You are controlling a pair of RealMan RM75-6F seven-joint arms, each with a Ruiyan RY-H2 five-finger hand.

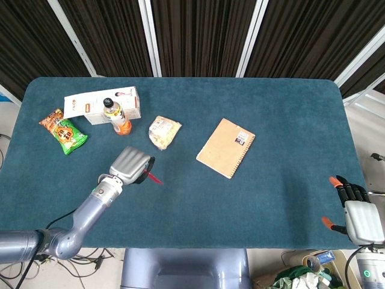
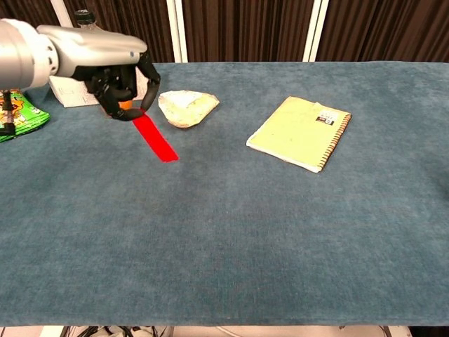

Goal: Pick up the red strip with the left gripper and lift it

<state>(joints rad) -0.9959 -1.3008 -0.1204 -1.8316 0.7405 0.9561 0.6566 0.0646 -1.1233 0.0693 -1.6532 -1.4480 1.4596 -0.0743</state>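
The right hand (image 1: 361,215) is closest, down at the near right corner, just off the table (image 1: 289,198). It holds nothing and its fingers are apart, pointing away from the robot.

The left hand (image 2: 116,74) is up in the air over the left part of the table. Its fingers are curled in and they pinch the top end of the red strip (image 2: 155,137). The strip hangs down from the hand at a slant, with its low end pointing to the right. From the head view the strip (image 1: 152,177) looks very thin and sticks out beside the hand (image 1: 132,165). It looks lifted off the cloth.

A tan notebook (image 1: 225,147) lies flat near the middle, well apart from the hand.

A wrapped bun (image 1: 164,131) lies just past the hand.

Farther back on the left are a green snack bag (image 1: 64,132), a bottle (image 1: 117,116) with orange drink, and a white box (image 1: 102,104) right behind the bottle.
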